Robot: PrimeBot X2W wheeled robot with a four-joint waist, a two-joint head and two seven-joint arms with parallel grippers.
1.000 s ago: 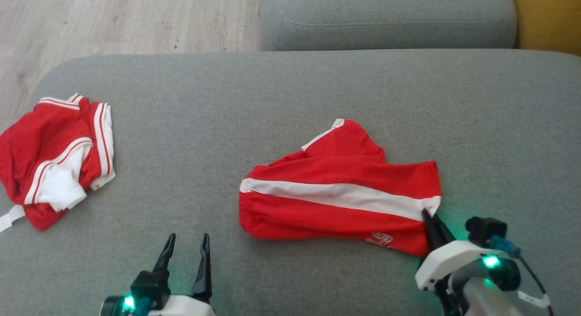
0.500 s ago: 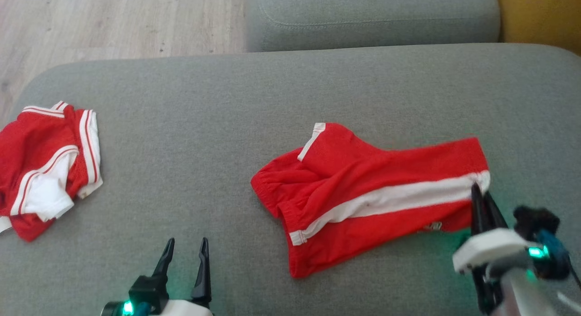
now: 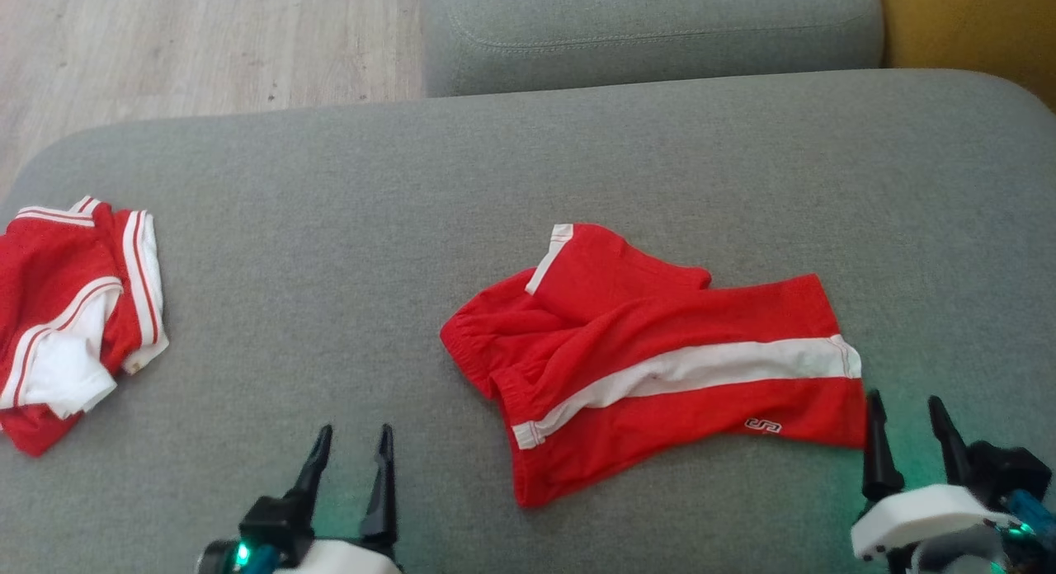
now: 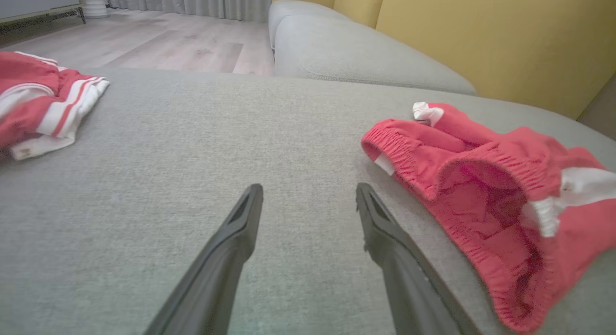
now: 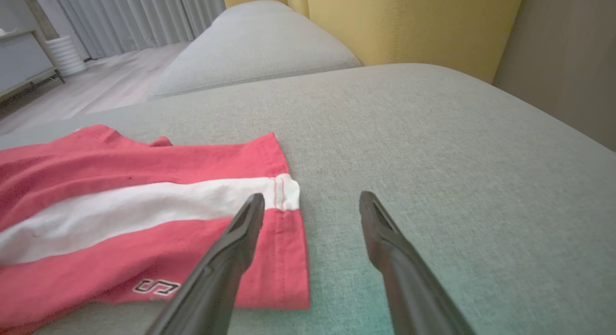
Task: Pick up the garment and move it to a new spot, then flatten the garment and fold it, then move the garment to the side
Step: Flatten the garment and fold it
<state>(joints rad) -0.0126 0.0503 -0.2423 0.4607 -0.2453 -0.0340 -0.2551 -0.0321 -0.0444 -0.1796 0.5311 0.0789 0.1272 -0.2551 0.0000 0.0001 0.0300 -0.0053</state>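
Observation:
The garment [image 3: 660,359] is a pair of red shorts with a white side stripe, lying partly spread on the grey sofa cushion [image 3: 528,162]. Its leg hem points right and its elastic waistband [image 4: 433,152] faces left. Just off that hem's lower right corner stands my right gripper [image 3: 906,409], open and holding nothing. In the right wrist view the hem [image 5: 284,200] lies beside the right gripper [image 5: 308,202], under its left finger. My left gripper [image 3: 355,438] is open over bare cushion left of the shorts; the left gripper [image 4: 308,193] has nothing between its fingers.
A second red and white garment [image 3: 74,310] lies bunched at the cushion's left edge. Another grey cushion [image 3: 652,30] sits behind, with wooden floor [image 3: 190,38] at the far left and a yellow backrest [image 3: 973,21] at the far right.
My right gripper let go of the shorts' hem, opened and drew back toward me. The shorts settled onto the cushion, stretched out to the right. The camera shifted a little.

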